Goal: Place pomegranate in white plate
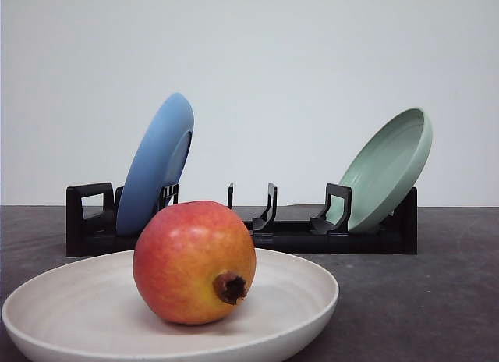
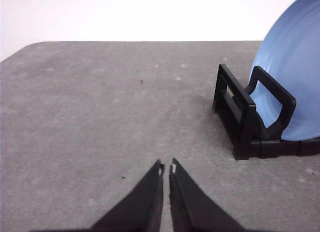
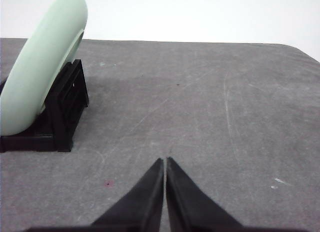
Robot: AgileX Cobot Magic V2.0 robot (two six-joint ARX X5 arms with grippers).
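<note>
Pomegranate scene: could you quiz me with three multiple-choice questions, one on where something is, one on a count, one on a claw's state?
1. Where is the pomegranate?
A. in the white plate
B. in the rack
C. on the bare table

2. How many plates stand in the rack?
A. none
B. two
C. four

3. The left claw is:
A. wide open
B. gripping fruit
C. shut, empty

Answers: 1 A, the fruit rests inside the plate's rim. 2 B, a blue plate and a green plate lean there. 3 C, its fingertips nearly meet with nothing between.

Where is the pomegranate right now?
In the front view, the pomegranate sits in the white plate, near and left of centre, before the black rack.
</note>
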